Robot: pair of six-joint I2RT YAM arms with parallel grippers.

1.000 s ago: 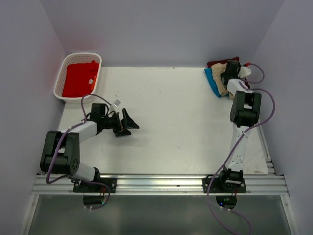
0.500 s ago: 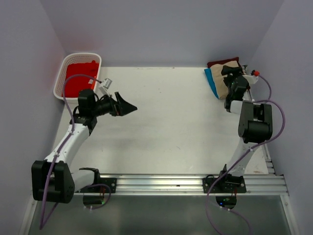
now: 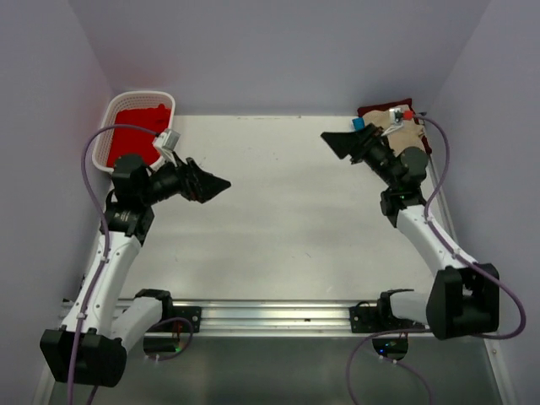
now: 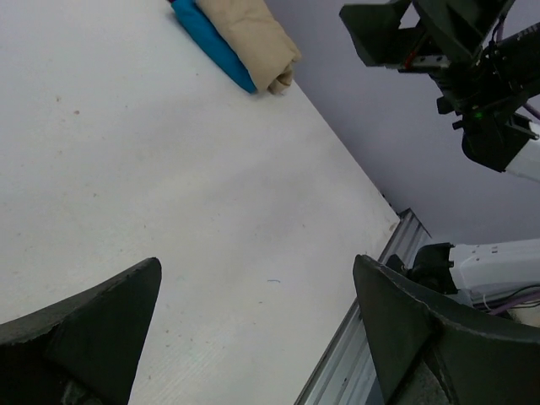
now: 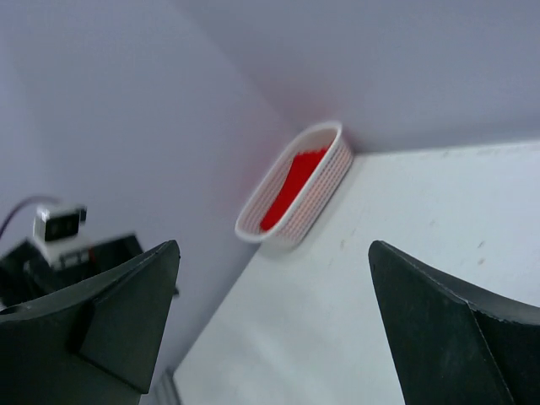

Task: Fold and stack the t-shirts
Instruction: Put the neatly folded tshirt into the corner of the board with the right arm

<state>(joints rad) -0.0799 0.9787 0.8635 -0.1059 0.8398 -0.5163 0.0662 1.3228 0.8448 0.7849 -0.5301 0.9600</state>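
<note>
Red shirt in white basket | tan shirt atop blue shirt

The folded tan t-shirt lies atop the folded blue t-shirt at the tabletop's far right corner. A maroon t-shirt peeks out behind. The red t-shirt lies crumpled in the white basket.

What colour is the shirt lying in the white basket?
The shirt is bright red; the top view shows it best.

We count four t-shirts: a tan shirt, a blue shirt, a maroon shirt, a red shirt. One white basket. Two arms: left arm, right arm.
</note>
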